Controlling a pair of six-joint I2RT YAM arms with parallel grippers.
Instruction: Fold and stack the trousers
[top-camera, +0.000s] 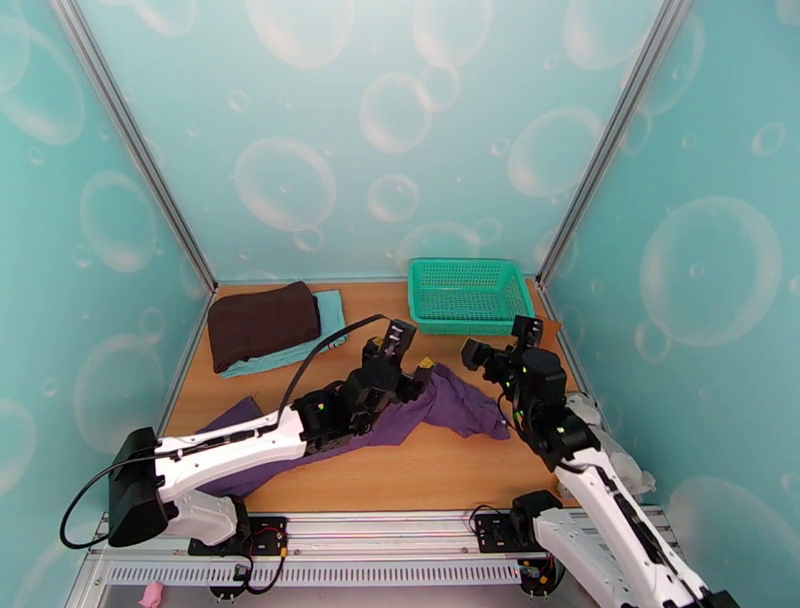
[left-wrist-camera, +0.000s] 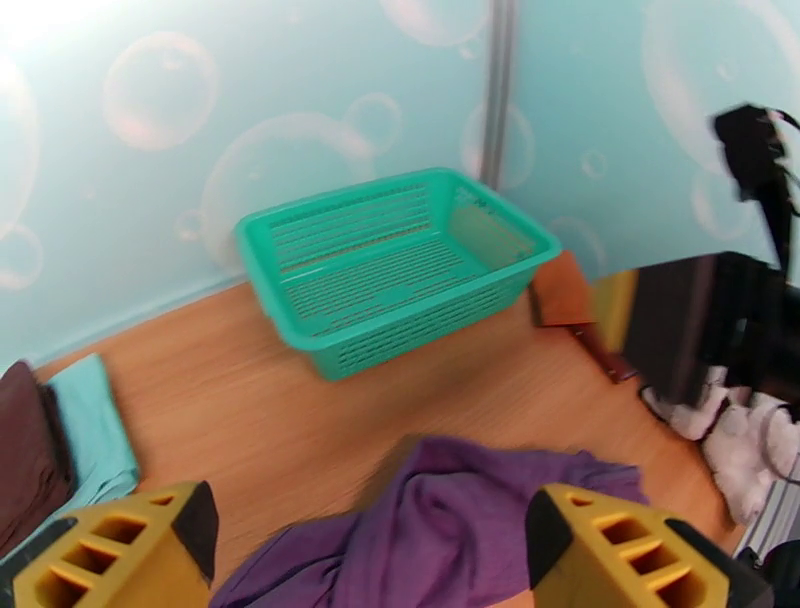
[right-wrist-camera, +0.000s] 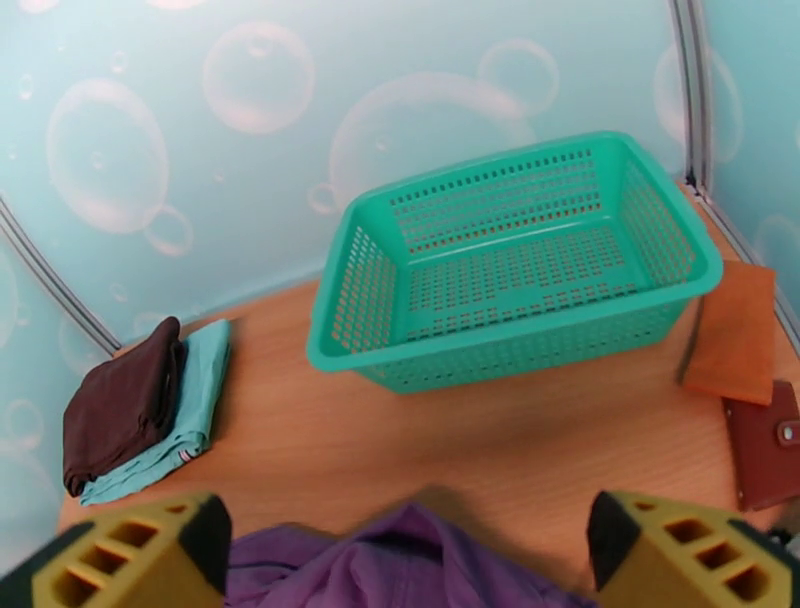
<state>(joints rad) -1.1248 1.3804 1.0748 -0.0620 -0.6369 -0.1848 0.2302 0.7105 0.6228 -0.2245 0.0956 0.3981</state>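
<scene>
Across the near half of the wooden tabletop (top-camera: 430, 470), the purple trousers (top-camera: 455, 402) are lying crumpled and unfolded. They are running from the near left toward the right of centre, with the left arm passing over them. At the far right, the green basket (top-camera: 468, 293) is sitting upright, well apart from the trousers. At the far left, the dark brown folded cloth (top-camera: 262, 322) is resting on the light teal folded cloth (top-camera: 330, 310). The left gripper (left-wrist-camera: 365, 540) is hanging over the bunched right end of the trousers, jaws standing wide, gripping nothing. The right gripper (right-wrist-camera: 405, 545) is hanging near that same end, jaws likewise wide and holding nothing.
</scene>
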